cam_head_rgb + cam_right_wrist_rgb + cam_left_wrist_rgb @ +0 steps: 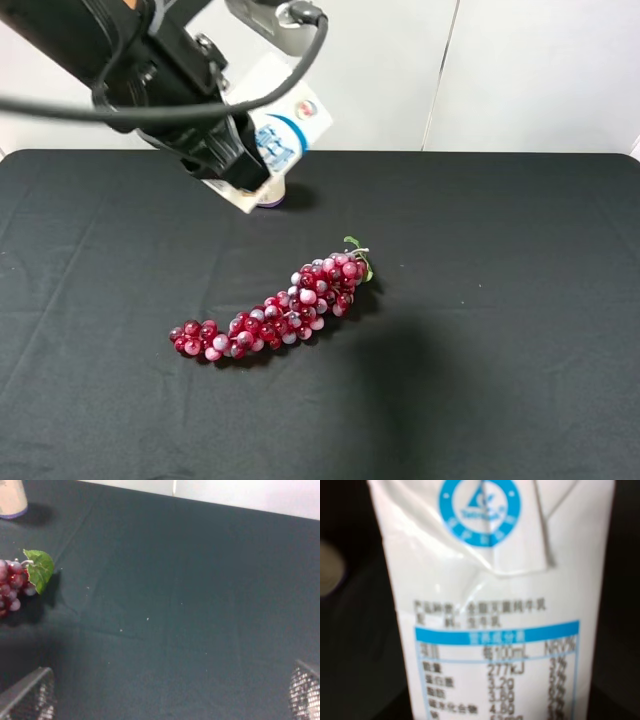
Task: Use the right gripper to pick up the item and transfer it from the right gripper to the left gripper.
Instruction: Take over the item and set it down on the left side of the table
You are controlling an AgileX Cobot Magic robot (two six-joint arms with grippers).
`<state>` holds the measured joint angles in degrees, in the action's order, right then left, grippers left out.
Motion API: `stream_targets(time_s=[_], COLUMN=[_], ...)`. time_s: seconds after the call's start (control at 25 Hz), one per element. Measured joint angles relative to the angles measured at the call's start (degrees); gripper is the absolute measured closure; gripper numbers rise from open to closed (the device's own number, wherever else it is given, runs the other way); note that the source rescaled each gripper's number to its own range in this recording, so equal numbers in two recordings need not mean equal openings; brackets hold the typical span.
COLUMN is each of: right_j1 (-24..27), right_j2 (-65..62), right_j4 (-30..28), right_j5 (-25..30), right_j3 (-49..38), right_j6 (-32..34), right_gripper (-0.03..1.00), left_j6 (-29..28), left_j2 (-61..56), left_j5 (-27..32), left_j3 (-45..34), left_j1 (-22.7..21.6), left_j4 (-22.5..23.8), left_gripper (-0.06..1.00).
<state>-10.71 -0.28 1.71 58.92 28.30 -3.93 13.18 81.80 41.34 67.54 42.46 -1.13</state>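
Light: was bright, even, overhead; wall [530,70] nearly washed out.
Shadows: were soft, beside grape bunch [275,310] on black table [520,300].
Left wrist: carton [495,605] v. close, print was blurred, slight glare.
Right wrist: fingers [30,695] were out of focus.

Black-clothed table [520,380] against white wall panels [530,70]

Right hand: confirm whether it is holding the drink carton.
No, the right hand is open, its fingers wide apart over the black tablecloth with nothing between them.
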Motion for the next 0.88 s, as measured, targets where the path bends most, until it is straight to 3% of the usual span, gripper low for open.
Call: stream_targets(time_s=[0.2, 0.36, 0.88], right_j1=[0.0, 0.0, 0.0], right_j2=[0.0, 0.0, 0.0], right_j4=[0.0, 0.0, 0.0], right_j5=[0.0, 0.0, 0.0], right_j3=[0.0, 0.0, 0.0], right_j6=[0.0, 0.0, 0.0], right_gripper=[-0.03, -0.03, -0.03], left_j6=[-9.2, -13.8, -14.8], left_j2=[-0.1, -0.2, -0.4], left_j5=[4.7, 7.6, 9.6], left_j3=[2.1, 2.1, 2.1], left_j1=[-0.2, -2.1, -16.0], left_j4=[6.8, 7.8, 8.1], left_gripper=[0.94, 0.94, 0.94])
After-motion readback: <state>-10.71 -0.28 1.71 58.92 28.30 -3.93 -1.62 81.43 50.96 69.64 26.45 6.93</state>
